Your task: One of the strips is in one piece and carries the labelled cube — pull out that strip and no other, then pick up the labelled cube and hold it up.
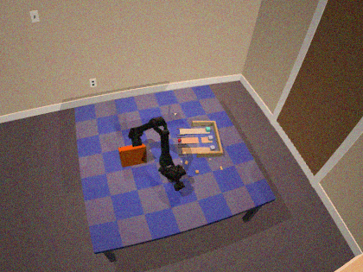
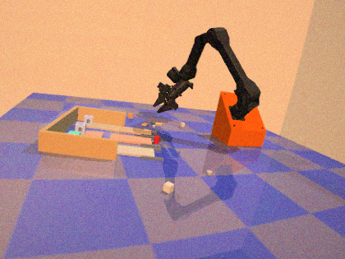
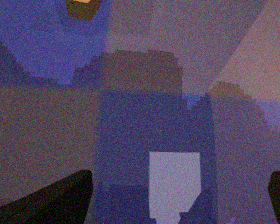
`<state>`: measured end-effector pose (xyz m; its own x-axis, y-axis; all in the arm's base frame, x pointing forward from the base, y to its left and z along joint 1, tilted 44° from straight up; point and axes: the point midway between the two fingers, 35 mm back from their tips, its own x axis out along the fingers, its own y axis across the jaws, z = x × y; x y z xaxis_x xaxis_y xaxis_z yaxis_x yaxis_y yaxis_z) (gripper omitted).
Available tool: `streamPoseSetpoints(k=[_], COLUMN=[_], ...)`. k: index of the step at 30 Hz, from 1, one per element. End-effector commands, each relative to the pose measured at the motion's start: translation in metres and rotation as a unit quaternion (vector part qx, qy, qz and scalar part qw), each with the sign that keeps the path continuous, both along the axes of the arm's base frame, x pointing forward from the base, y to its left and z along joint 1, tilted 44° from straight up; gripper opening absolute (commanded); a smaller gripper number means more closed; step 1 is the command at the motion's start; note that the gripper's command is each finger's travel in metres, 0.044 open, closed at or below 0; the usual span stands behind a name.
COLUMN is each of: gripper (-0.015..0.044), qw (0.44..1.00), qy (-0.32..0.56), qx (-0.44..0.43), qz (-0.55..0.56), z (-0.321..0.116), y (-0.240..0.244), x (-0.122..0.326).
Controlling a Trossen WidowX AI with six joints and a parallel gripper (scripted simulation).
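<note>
My claw [image 1: 179,186] [image 2: 158,108] [image 3: 185,183] hangs spread, pinching nothing! Beyond it, all three strips still lie in the tray [image 1: 218,139] [image 2: 78,145]: nothing pulled, nothing lifted. Two pale cubes sit at the far ends; which one's labelled, perhaps both, I can't tell.

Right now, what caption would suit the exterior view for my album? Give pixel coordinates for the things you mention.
Black robot arm [image 2: 236,61] on an orange base [image 2: 246,136], open gripper [image 2: 156,108] raised above a checkered table [image 2: 82,213].

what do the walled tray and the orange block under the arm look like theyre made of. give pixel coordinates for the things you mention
The walled tray [image 1: 218,138] [image 2: 78,146] looks like plain matte wood, going by its tan, yellowish walls, though no grain shows. The orange block [image 1: 132,156] [image 2: 246,136] could be painted metal or plastic: it has an even colour, flat faces and small dark dots like screw holes.
</note>
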<state>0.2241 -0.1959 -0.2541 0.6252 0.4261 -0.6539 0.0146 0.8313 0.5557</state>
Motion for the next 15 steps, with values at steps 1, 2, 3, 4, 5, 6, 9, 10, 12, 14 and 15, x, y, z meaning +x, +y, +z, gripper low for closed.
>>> streamPoseSetpoints(k=[1,2,3,4,5,6,9,10,12,14,15], gripper=[0.04,0.04,0.04,0.04,0.04,0.04,0.04,0.04,0.04,0.04,0.04], qw=[1.0,1.0,1.0,1.0,1.0,1.0,1.0,1.0,1.0,1.0,1.0], qy=[0.0,0.0,0.0,0.0,0.0,0.0,0.0,0.0,0.0,0.0,0.0], qx=[0.0,0.0,0.0,0.0,0.0,0.0,0.0,0.0,0.0,-0.001,-0.001], qz=[0.0,0.0,0.0,0.0,0.0,0.0,0.0,0.0,0.0,0.0,0.0], z=[0.002,0.007,0.013,0.014,0.016,0.016,0.021,0.022,0.026,0.029,0.029], y=[-0.002,-0.007,-0.012,-0.014,-0.015,-0.015,-0.019,-0.021,-0.024,-0.027,-0.027], x=[0.0,0.0,0.0,0.0,0.0,0.0,-0.001,-0.001,-0.001,-0.001,-0.001])
